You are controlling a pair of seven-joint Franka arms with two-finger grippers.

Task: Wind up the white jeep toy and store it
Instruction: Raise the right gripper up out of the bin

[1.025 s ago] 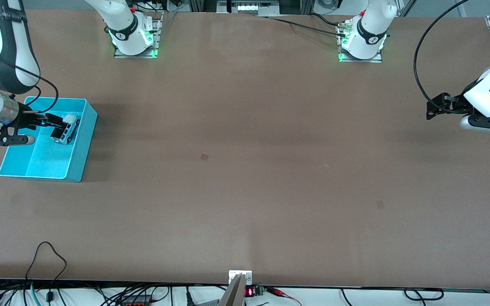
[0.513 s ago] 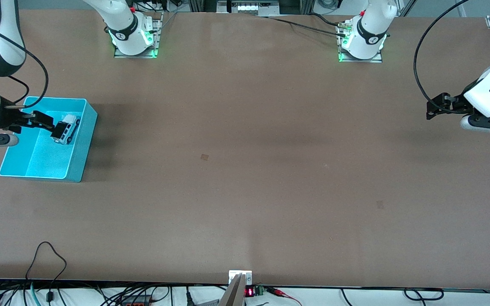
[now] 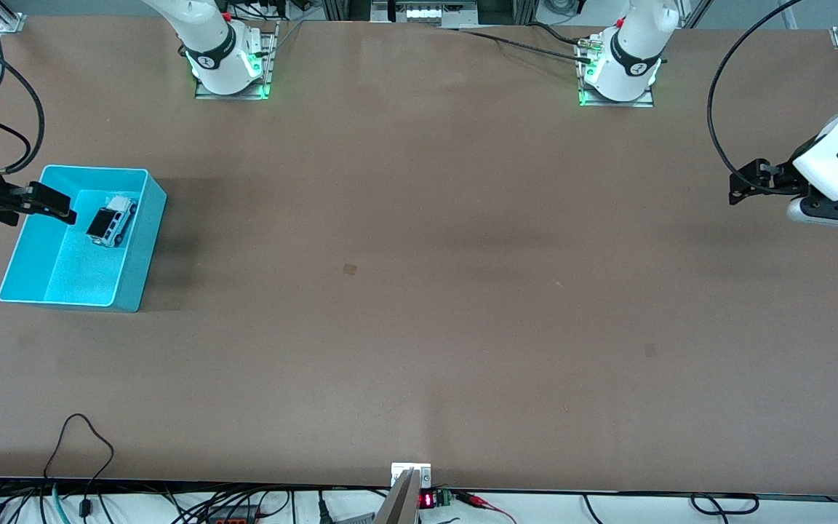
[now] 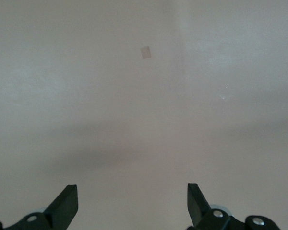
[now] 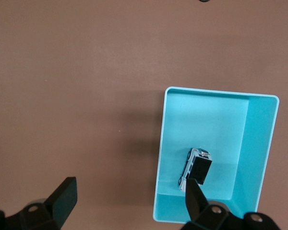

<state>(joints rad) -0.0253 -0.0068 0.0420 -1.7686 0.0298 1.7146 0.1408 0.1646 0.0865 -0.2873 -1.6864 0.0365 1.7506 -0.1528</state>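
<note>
the worktop [image 3: 419, 291] is a wide brown sheet, bare through the middle, with the arm bases along the edge farthest from the front camera.

the bin [image 3: 135, 280], turquoise and open-topped, sits near the short edge at the right arm's end of the worktop, closer to the bases' edge than to the camera's edge.

the right pincer [image 3: 48, 204] hangs over the bin's rim on the side toward that short edge. its fingers are spread and grip nothing; the right wrist view shows both tips apart with open air between them.

the left pincer [image 3: 743, 185] waits over the worktop toward the left arm's end, well apart from everything else. its fingers are spread too, with only bare worktop below them in its wrist view.

the jeep [image 3: 112, 220] lies inside the bin, on the floor in the part farther from the front camera, just beside the wall that faces the worktop's middle. its long axis runs slantwise, roughly along the bin's longer walls.

from the right pincer, the jeep lies toward the worktop's middle and lower down, apart from both fingers. the right arm is by far the nearer one. judging from this, storing looks done, and the right pincer is already well clear of the rim.
</note>
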